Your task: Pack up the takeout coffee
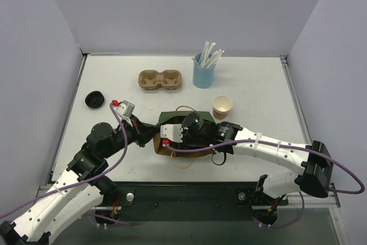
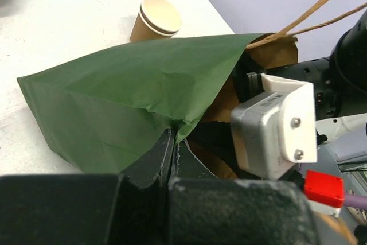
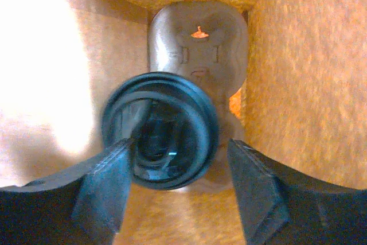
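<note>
A small stack of empty tan paper cups stands upright on the table just right of the bag; the left wrist view shows it (image 2: pixel 157 18) beyond the bag. The paper bag (image 1: pixel 172 116), green outside and brown inside, stands upright at mid-table. My left gripper (image 2: pixel 174 133) is shut on the bag's green edge (image 2: pixel 132 90). My right gripper (image 3: pixel 180 147) reaches inside the bag with its fingers apart. The takeout coffee's black round lid (image 3: pixel 200 101) stands just ahead of them, its left side overlapping the left finger (image 3: pixel 106 182). From above, the right fingers are hidden by the bag.
A light-blue cup of white straws (image 1: pixel 203 72) stands behind the paper cups. A brown two-hole carrier (image 1: pixel 160 80) lies at the back centre. Another black lid (image 1: pixel 94 100) rests at the table's left. A greyish moulded shape (image 3: pixel 198 44) fills the bag's bottom. Twine handles (image 2: pixel 321 4) hang at the bag's mouth.
</note>
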Action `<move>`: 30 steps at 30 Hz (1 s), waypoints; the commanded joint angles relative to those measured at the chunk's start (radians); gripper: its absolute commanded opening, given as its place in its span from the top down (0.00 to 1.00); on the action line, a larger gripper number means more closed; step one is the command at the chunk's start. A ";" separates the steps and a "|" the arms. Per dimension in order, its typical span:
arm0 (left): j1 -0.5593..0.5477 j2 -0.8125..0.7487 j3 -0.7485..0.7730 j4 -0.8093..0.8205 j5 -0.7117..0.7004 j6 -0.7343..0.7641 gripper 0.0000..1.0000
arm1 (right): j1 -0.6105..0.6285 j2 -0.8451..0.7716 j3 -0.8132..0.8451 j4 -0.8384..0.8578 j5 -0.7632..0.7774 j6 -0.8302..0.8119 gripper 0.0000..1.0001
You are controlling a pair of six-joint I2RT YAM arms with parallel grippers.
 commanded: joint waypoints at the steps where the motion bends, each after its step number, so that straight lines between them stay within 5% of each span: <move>1: 0.000 0.005 0.010 0.043 0.006 -0.003 1.00 | -0.006 -0.065 -0.003 -0.032 -0.036 0.022 0.31; 11: 0.000 0.017 0.008 0.068 0.018 -0.018 1.00 | -0.006 -0.070 -0.023 -0.097 -0.078 -0.004 0.25; 30: 0.000 0.025 0.004 0.062 0.016 -0.049 1.00 | 0.031 -0.062 -0.136 0.140 0.099 -0.035 0.22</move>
